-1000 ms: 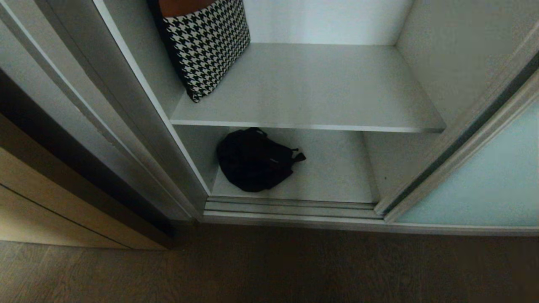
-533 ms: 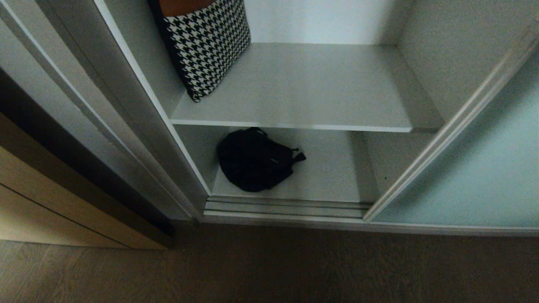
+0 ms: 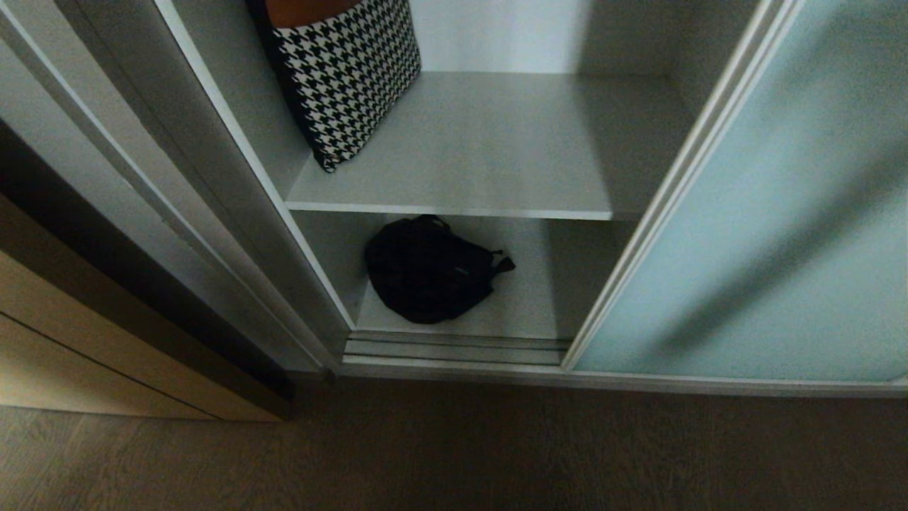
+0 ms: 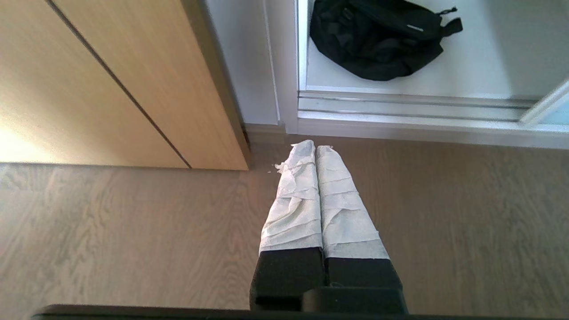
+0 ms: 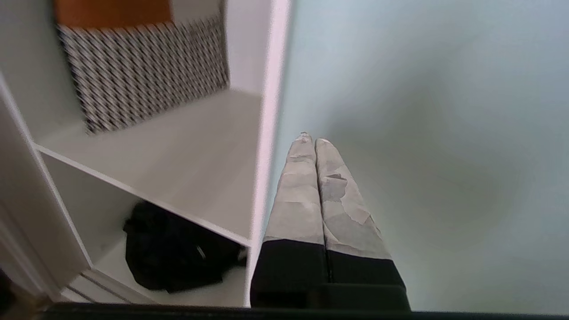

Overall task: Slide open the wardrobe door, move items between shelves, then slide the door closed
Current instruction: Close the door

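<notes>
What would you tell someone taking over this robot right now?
Right hand: shut, empty, its tips up against the glass door.
Left hand: shut, empty, parked low over the floor.
Door: partly across the opening, covering the right side.
Checked bag stands on the upper shelf; black bag lies on the bottom shelf.
Left to do: finish closing the door. Whether the items were already swapped cannot be told.
</notes>
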